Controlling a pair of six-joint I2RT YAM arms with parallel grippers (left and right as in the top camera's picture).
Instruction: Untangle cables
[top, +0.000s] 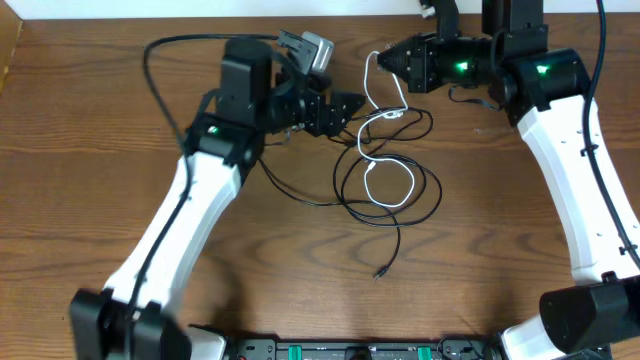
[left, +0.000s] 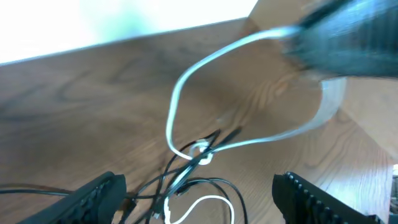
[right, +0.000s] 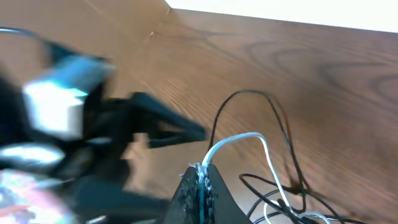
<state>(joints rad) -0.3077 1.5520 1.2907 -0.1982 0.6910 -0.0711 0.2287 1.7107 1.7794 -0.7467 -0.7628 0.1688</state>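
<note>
Brown wood-grain table (top: 90, 150) — pale wall (top: 200, 8) along its far edge.

Left gripper (top: 352, 103) spread wide; right gripper (top: 384, 60) pinched closed.

One white cable (top: 368, 178), two grippers — left (top: 355, 103), right (top: 384, 60)
</note>
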